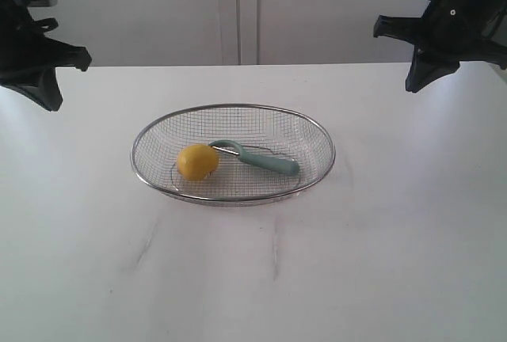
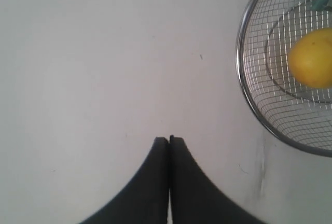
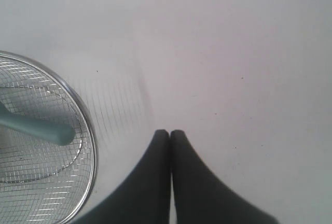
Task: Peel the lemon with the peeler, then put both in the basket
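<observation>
The silver wire basket (image 1: 317,132) sits in the middle of the white table. Inside it lies the yellow lemon (image 1: 197,161) at the left, and beside it the peeler (image 1: 265,160) with its teal handle pointing right and its metal head next to the lemon. My left gripper (image 1: 49,93) hangs raised at the far left, shut and empty. My right gripper (image 1: 416,81) hangs raised at the far right, also shut and empty. The left wrist view shows the lemon (image 2: 313,58) in the basket (image 2: 246,86); the right wrist view shows the peeler handle (image 3: 36,128) and the basket rim (image 3: 85,115).
White table (image 1: 380,255) all around the basket, with faint scuff marks in front of it. A pale wall stands behind the table's far edge.
</observation>
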